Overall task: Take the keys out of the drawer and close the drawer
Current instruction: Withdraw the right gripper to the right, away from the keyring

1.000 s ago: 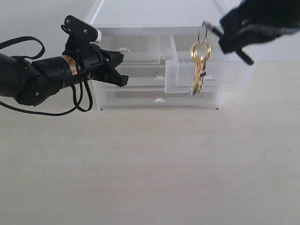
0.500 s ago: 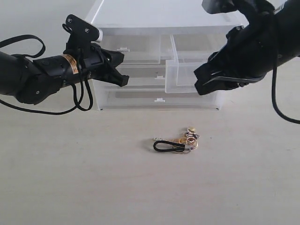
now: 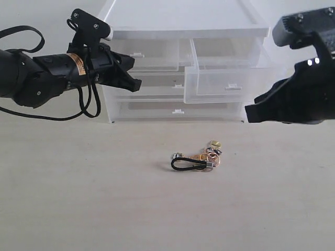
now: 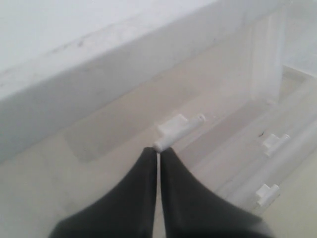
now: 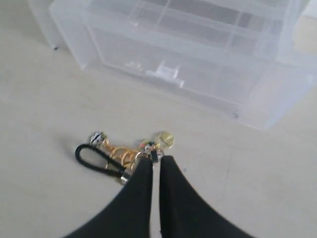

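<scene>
The keys (image 3: 198, 158), gold rings on a black loop strap, lie on the table in front of the cabinet, free of both grippers. The drawer (image 3: 230, 73), the right small translucent one, stands pulled out. My right gripper (image 3: 250, 113) hangs to the right of the keys and below the drawer. In the right wrist view the right gripper (image 5: 158, 161) is shut with nothing in it, and the keys (image 5: 124, 153) lie just beyond its tips. My left gripper (image 3: 135, 83) is shut in front of the cabinet's left side. The left gripper (image 4: 158, 151) has its tips at a white tab handle (image 4: 178, 130).
The white plastic cabinet (image 3: 183, 21) stands at the back of the table. It holds the closed left small drawer (image 3: 149, 52) and two full-width drawers (image 3: 178, 107) below. Black cables hang from the left arm (image 3: 31, 78).
The keys left my right gripper and dropped from in front of the drawer onto the table. The right arm swung right and lower. The left arm rose slightly.
</scene>
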Controlling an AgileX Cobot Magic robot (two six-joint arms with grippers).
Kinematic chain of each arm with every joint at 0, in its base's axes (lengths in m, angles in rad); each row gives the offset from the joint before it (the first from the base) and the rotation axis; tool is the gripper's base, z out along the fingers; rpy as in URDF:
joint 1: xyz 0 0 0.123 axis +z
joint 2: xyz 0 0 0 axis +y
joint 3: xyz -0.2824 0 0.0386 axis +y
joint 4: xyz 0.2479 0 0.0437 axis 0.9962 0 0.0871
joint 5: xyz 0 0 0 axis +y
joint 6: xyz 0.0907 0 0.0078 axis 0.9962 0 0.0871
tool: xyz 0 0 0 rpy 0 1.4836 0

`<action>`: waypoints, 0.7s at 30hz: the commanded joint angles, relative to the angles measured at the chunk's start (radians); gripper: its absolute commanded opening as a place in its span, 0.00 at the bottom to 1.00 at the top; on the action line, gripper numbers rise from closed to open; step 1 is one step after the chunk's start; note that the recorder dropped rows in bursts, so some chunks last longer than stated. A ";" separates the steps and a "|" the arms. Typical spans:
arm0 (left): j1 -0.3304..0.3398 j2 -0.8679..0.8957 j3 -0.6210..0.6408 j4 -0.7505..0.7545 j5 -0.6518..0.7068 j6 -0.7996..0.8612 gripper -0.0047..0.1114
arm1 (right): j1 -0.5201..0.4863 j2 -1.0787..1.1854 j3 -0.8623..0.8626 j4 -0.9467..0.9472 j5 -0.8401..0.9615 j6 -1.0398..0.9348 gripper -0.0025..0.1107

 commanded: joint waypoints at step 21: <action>0.037 -0.017 -0.054 -0.152 -0.078 -0.009 0.08 | 0.239 0.140 0.240 0.080 -0.943 0.088 0.02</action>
